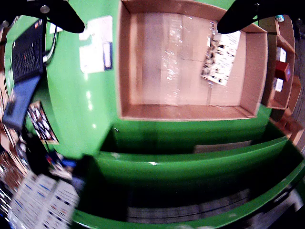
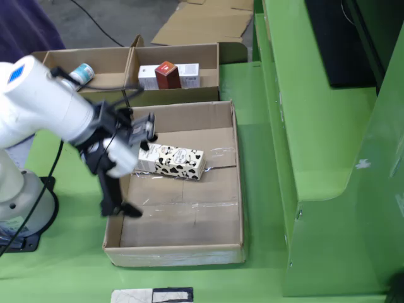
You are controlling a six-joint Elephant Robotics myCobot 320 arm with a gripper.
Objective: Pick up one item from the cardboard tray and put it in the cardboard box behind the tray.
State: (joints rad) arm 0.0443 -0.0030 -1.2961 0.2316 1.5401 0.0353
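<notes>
In the standing view, the white robot arm's black gripper (image 2: 129, 180) hangs open and empty over the left part of the large, shallow brown cardboard box (image 2: 224, 189) on the green bench (image 2: 69, 278), its lower finger (image 2: 120, 205) reaching down near the box's left wall. A long white carton with black cow-patch print (image 2: 173, 161) lies flat on the box floor just right of the gripper, apart from the fingers; the riding view shows it near the box's right wall (image 1: 220, 59). Behind the box, a smaller divided cardboard tray (image 2: 129, 63) holds a dark red carton (image 2: 168, 75) with a white carton (image 2: 187, 74) in one compartment and a small cylindrical item (image 2: 82, 73) in the other.
</notes>
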